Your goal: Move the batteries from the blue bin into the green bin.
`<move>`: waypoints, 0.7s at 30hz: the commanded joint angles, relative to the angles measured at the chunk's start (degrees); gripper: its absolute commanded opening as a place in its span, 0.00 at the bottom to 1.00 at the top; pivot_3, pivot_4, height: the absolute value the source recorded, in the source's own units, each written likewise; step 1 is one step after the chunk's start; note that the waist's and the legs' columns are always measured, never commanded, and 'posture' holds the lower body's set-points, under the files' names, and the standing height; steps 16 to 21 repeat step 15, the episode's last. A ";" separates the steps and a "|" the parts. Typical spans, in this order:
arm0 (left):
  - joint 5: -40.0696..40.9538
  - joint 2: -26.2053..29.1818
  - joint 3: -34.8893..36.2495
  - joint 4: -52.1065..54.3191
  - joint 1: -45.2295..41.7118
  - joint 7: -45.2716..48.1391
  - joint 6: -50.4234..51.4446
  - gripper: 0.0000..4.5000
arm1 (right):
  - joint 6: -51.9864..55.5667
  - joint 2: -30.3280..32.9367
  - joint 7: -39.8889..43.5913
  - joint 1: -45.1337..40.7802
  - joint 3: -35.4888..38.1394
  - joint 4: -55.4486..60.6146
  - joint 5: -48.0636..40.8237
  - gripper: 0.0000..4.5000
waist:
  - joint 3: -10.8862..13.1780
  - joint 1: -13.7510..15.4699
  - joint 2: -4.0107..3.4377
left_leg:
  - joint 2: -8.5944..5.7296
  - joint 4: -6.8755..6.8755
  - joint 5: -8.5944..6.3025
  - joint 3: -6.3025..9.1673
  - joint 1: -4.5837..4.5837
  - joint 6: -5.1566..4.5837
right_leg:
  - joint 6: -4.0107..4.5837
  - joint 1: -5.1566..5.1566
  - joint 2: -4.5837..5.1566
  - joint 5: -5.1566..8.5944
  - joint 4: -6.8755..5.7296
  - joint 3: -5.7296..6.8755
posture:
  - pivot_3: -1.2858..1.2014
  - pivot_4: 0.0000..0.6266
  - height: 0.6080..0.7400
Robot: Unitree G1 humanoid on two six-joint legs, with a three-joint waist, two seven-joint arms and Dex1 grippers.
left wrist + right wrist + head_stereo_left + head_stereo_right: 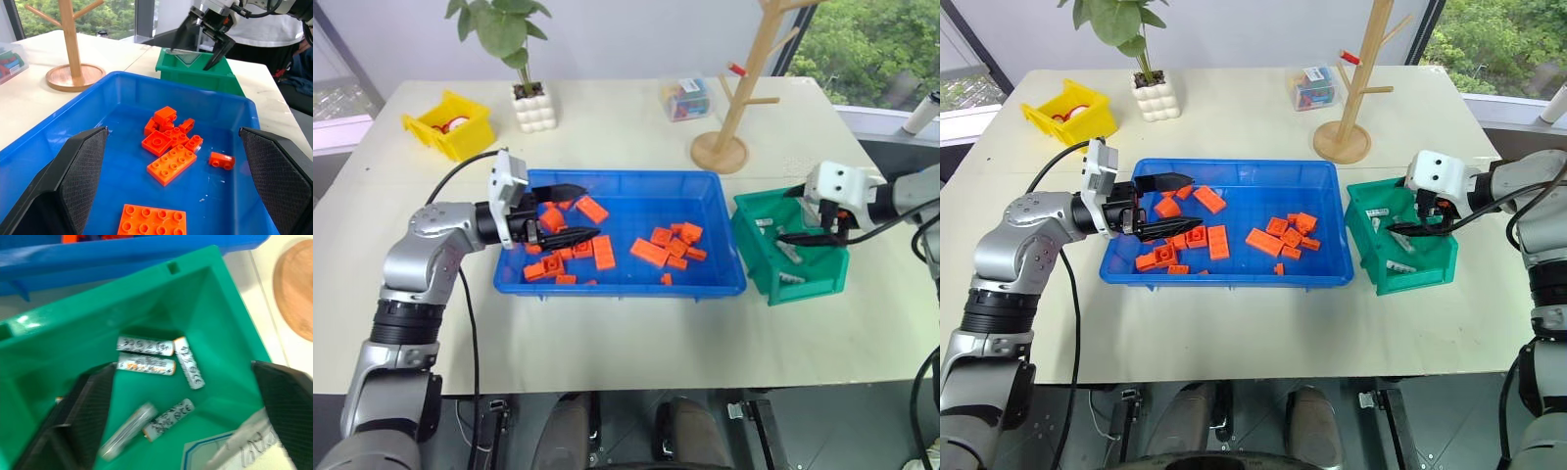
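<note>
Six batteries (146, 346) lie in the green bin (756, 250) near the worktop's right edge under the released right fingers (274, 401); the left fingers (78, 176), spread over the blue bin (705, 279), risk grabbing orange blocks (171, 161).

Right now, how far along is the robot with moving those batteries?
Nearly done, it seems. Six slim silver batteries lie in the deep green plastic bin. The right tool hangs open over them, holding nothing. The shallow blue plastic tray shows orange plastic blocks; I see no batteries there.
</note>
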State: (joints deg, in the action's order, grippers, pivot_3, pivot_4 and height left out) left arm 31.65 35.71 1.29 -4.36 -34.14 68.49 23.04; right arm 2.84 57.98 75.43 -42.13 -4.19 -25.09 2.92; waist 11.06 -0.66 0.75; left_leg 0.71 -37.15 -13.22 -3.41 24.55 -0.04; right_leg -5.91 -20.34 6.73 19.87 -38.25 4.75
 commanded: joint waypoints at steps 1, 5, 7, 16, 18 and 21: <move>-0.11 0.71 3.12 1.43 -0.61 -1.49 -1.98 1.00 | -0.39 -0.87 -5.07 -4.99 2.88 -2.59 -0.97 0.98 | 0.01 -0.08 -0.01 | 0.00 0.00 0.00 0.00 0.00 0.00 | 0.00 0.00 0.00 0.00 0.00 0.00 | 0.52 0.24 1.00; 0.15 0.88 7.05 0.01 -1.86 -5.21 -4.05 1.00 | -0.99 -2.97 -12.81 -11.42 6.88 -10.17 -3.21 0.98 | 0.01 -0.13 0.00 | 0.04 0.00 0.00 -0.01 0.00 0.01 | 0.00 -0.02 -0.02 0.00 0.01 0.00 | 0.52 0.24 1.00; 0.36 1.41 9.35 -0.63 -2.44 -7.12 -4.79 1.00 | -1.75 -3.83 -16.91 -14.13 9.22 -14.82 -4.47 0.98 | 0.01 -0.08 0.00 | 0.04 -0.01 0.00 -0.02 0.00 0.01 | 0.00 -0.01 -0.02 0.00 0.02 0.00 | 0.52 0.24 1.00; 0.66 6.45 20.32 -2.17 0.58 -15.77 -3.93 1.00 | -8.41 -5.94 -34.26 -17.06 19.06 -31.04 -9.10 0.98 | 0.02 -0.08 0.02 | 0.01 0.04 0.00 -0.01 0.00 0.00 | 0.00 0.04 0.02 0.00 0.07 0.05 | 0.52 0.24 1.00; 0.66 6.45 20.32 -2.17 0.58 -15.77 -3.93 1.00 | -8.41 -5.94 -34.26 -17.06 19.06 -31.04 -9.10 0.98 | 0.02 -0.08 0.02 | 0.01 0.04 0.00 -0.01 0.00 0.00 | 0.00 0.04 0.02 0.00 0.07 0.05 | 0.52 0.24 1.00; 0.66 6.45 20.32 -2.17 0.58 -15.77 -3.93 1.00 | -8.41 -5.94 -34.26 -17.06 19.06 -31.04 -9.10 0.98 | 0.02 -0.08 0.02 | 0.01 0.04 0.00 -0.01 0.00 0.00 | 0.00 0.04 0.02 0.00 0.07 0.05 | 0.52 0.24 1.00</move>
